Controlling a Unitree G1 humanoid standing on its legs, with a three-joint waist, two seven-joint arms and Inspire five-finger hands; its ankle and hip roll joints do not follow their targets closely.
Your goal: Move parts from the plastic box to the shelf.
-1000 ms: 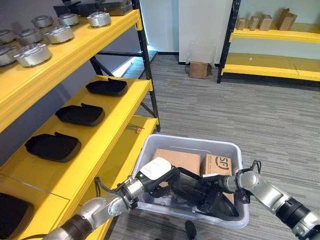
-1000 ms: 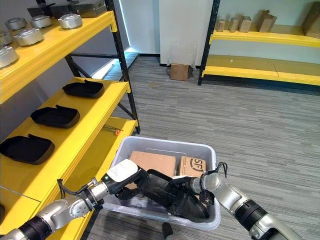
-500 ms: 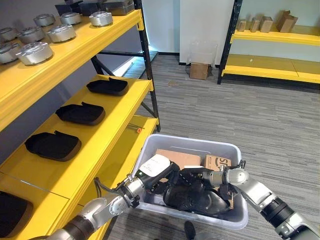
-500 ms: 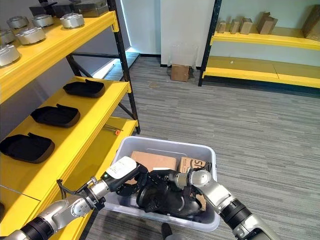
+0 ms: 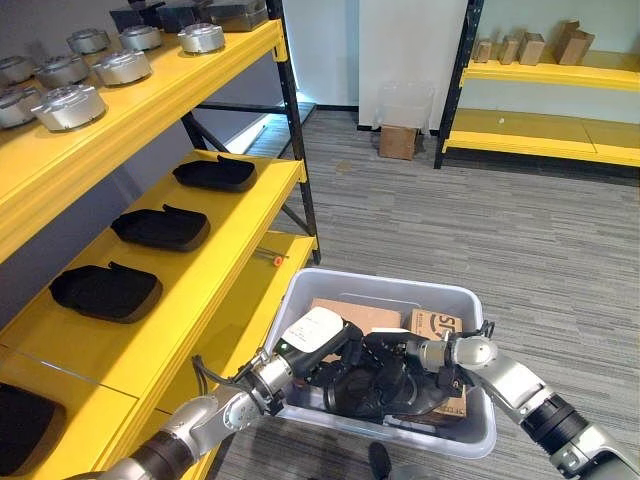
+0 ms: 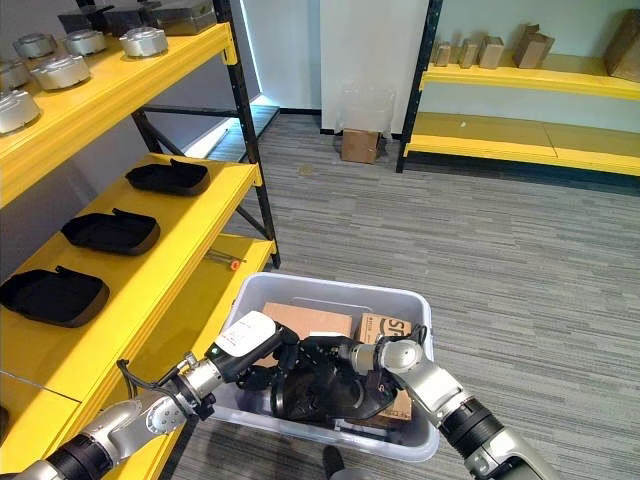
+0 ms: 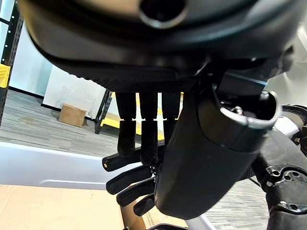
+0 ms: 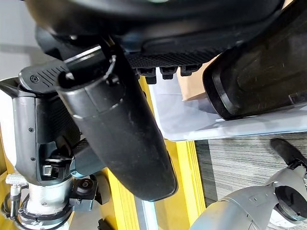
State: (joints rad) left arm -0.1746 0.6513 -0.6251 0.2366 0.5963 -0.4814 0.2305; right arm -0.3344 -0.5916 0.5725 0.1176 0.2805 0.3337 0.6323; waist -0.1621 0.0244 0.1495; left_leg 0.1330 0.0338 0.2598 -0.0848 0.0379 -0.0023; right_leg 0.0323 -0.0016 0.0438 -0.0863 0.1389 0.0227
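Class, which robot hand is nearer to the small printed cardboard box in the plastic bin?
Right. The right robot hand sits just beside the small printed cardboard box, on the black moulded part; the left robot hand is across the bin, near the larger plain carton.

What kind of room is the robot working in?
Probably a storeroom or a workshop's parts store. Tall yellow shelves hold rows of round metal parts and black moulded parts, and a plastic box of parts and cartons sits on the carpet.
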